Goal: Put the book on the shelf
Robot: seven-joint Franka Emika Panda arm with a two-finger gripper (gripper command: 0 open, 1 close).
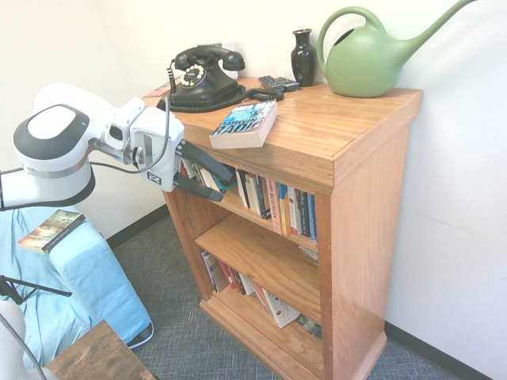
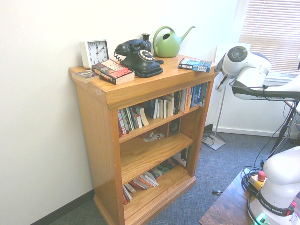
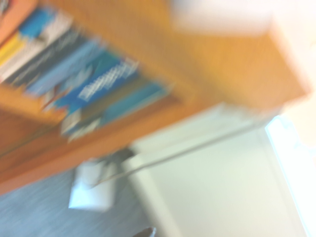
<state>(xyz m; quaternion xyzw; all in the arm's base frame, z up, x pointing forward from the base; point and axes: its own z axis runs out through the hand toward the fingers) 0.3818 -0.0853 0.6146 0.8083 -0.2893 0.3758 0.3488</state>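
The book [image 1: 244, 125] lies flat on the oak top of the shelf [image 1: 348, 119], close to its front edge, with its dark blue cover up and its cream pages facing out. The second exterior view has the book [image 2: 195, 64] at the right end of the shelf [image 2: 140, 84] top. My gripper [image 1: 226, 188] hangs just below and in front of that top edge, apart from the book. It points at the row of spines on the upper plank and stands open with nothing between its fingers. The wrist view is blurred and shows shelf wood [image 3: 148, 39] and book spines [image 3: 94, 84].
On the top stand a black dial phone [image 1: 204, 75], a dark vase [image 1: 303, 55], a green watering can [image 1: 368, 59], a clock [image 2: 95, 52] and another book [image 2: 112, 71]. A brownish book [image 1: 51, 229] lies on blue cloth. A dark wooden table [image 1: 99, 356] is nearby.
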